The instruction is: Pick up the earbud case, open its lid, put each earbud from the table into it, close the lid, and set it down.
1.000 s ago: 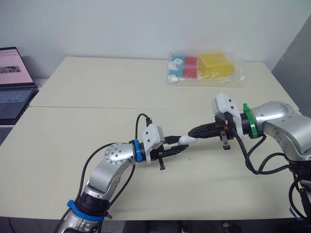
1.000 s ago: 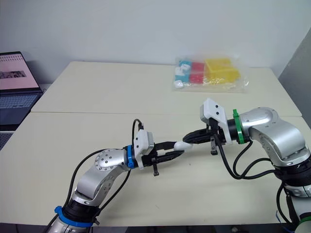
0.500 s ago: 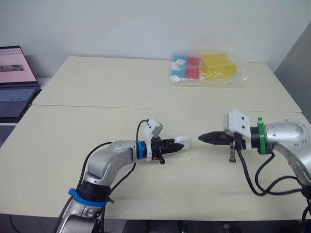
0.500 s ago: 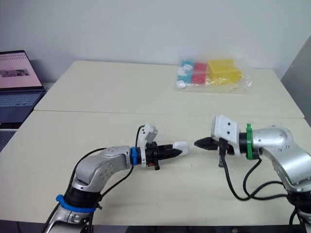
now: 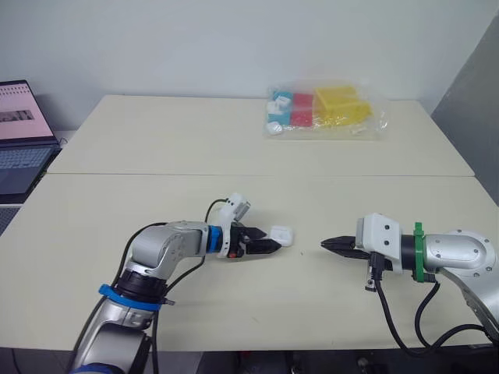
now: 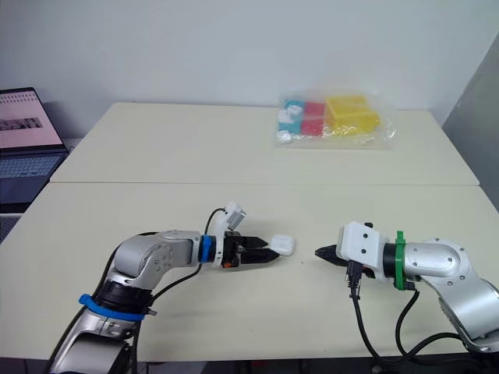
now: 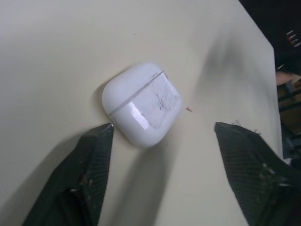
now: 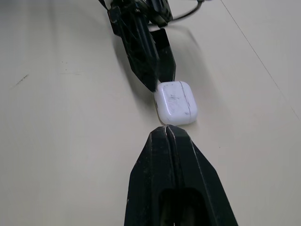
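Observation:
The white earbud case (image 7: pixel 142 103) lies on the table with its lid closed, also seen as the case (image 5: pixel 281 235) near the table's middle. My left gripper (image 7: pixel 164 126) is open, low over the table, its two black fingers (image 7: pixel 89 165) spread to either side of the case; one fingertip is at the case's edge. My right gripper (image 5: pixel 326 245) is shut with nothing in it, pointing at the case from the right with a short gap between them. Its closed fingertips (image 8: pixel 167 129) stop just short of the case (image 8: pixel 175 102).
A clear plastic bag of coloured blocks (image 5: pixel 321 111) lies at the back of the table. An open laptop (image 5: pixel 19 132) stands off the table's left side. A seam (image 5: pixel 156 174) runs across the tabletop behind the arms.
My left gripper has opened and the case now rests on the table instead of being held up between both grippers. The right gripper has drawn back to the right. The camera has shifted.

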